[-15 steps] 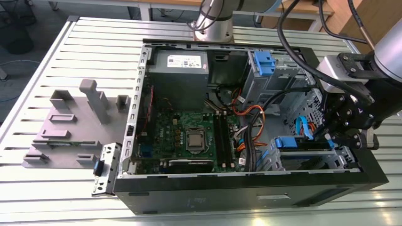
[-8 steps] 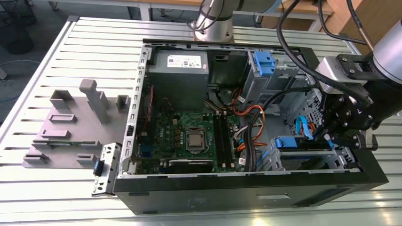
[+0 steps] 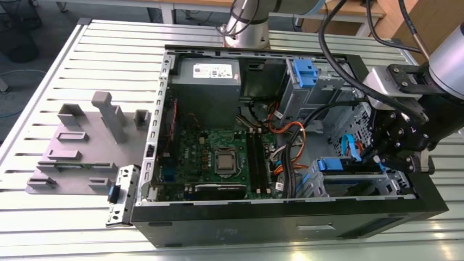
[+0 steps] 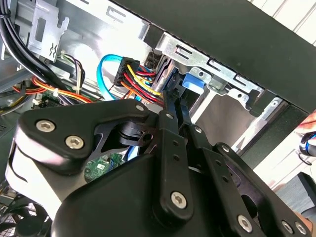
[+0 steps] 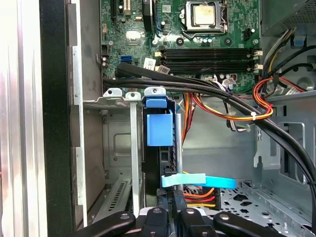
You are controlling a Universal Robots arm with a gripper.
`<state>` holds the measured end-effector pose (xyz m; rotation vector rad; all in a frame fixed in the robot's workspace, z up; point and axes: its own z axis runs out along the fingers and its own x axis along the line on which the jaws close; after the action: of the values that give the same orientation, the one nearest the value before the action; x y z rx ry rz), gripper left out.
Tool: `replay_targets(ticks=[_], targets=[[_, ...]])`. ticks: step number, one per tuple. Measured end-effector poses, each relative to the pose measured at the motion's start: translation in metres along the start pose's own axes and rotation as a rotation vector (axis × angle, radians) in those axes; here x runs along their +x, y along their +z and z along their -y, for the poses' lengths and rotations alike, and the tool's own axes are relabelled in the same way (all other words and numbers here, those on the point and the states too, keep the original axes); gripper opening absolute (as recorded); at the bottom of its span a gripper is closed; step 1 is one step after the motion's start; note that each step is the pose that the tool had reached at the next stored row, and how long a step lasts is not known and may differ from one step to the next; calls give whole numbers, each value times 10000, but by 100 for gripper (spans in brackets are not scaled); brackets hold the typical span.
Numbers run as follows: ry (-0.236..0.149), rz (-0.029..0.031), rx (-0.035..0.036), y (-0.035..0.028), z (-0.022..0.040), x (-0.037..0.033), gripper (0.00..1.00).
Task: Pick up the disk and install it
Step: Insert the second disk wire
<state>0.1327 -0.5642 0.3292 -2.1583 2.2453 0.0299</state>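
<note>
Blue rails of the disk (image 5: 160,129) sit upright in the drive bay at the case's (image 3: 290,220) near right corner in the exterior view. The claw (image 5: 170,213) looks pinched narrow on its edge, though contact is hard to confirm. Risk: orange and black cables (image 5: 237,106) drape close, so a tilted push could snag them or jam a rail in the bay (image 5: 116,94).

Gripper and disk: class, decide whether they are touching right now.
Cannot tell. In the second wrist view the gripper reaches up to the disk in its bay, but its own black links hide where they would meet.
</note>
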Motion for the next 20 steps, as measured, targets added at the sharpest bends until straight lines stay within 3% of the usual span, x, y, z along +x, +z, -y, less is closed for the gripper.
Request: replay_targets(ticks=[13,15,16,20], targets=[[1,11,-1,18,0,0,16],[1,12,-1,20,0,0,17],[0,9,-1,19,0,1,24],[1,5,-1,-13,0,-1,24]])
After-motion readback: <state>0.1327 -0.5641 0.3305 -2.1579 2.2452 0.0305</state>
